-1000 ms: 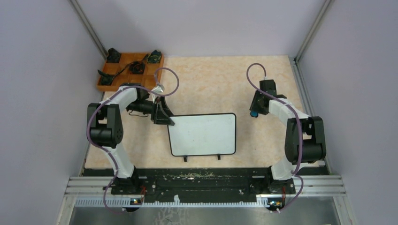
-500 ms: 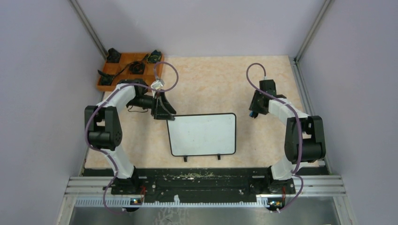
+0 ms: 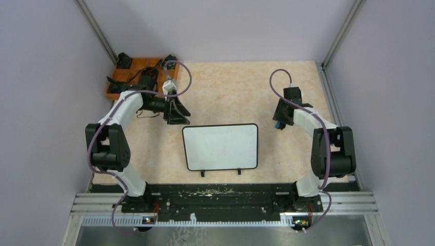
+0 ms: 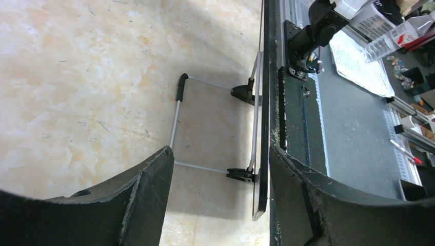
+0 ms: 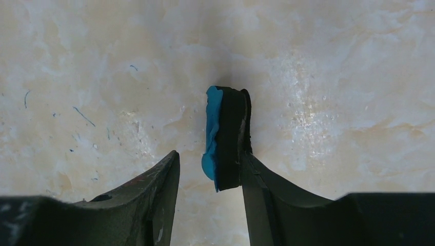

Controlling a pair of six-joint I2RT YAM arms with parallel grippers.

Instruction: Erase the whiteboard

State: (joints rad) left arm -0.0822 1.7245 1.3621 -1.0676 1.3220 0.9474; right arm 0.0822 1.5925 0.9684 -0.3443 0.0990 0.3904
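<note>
The whiteboard point(image 3: 220, 147) stands in the middle of the table, white face blank, two black feet at its near edge. In the left wrist view it shows edge-on point(image 4: 264, 128) with its wire stand point(image 4: 177, 118) behind. My left gripper point(image 3: 177, 110) is open and empty, just beyond the board's far left corner; in its own view point(image 4: 219, 151) the board's edge lies by the right finger. My right gripper point(image 3: 279, 121) hangs right of the board. Its jaws point(image 5: 210, 156) are apart; a blue-and-black eraser point(image 5: 225, 136) leans against the right finger, clear of the left finger.
An orange compartment tray point(image 3: 115, 84) with black parts sits at the far left corner, close behind the left arm. Purple walls and metal posts bound the table. A black rail point(image 3: 220, 197) runs along the near edge.
My left gripper has drawn back from the board's far left corner toward the orange tray. The board and the right arm have hardly moved.
</note>
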